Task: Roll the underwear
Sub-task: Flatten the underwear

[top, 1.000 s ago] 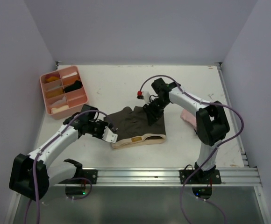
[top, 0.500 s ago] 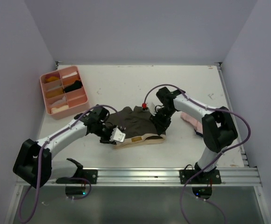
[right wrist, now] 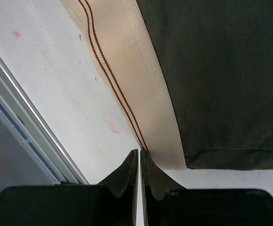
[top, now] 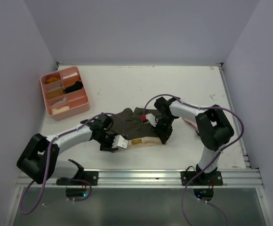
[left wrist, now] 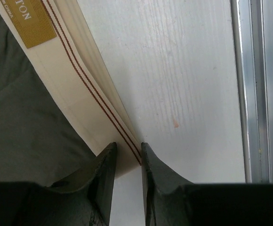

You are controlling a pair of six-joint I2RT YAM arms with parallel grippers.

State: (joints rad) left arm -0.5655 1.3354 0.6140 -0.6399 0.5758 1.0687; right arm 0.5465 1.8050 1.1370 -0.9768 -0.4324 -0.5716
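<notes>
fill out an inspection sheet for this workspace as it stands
surface: white table, faint marks
job's things: dark olive-brown cloth underwear with cream waistband, flat at centre; pale pink cloth garment at right, partly hidden
clutter: pink plastic compartment tray, far left
grippers: left gripper slightly open, straddling waistband's edge; right gripper pinching waistband's other end
cables: purple cables looping along both arms
surroundings: plain pale walls; aluminium rail at near edge

The pink garment (top: pixel 191 123) is mostly hidden behind the right arm (top: pixel 186 109). The tray (top: pixel 73 112) contents are too small to tell. The underwear (left wrist: pixel 23 117) label (left wrist: pixel 30 21) is cut off.
</notes>
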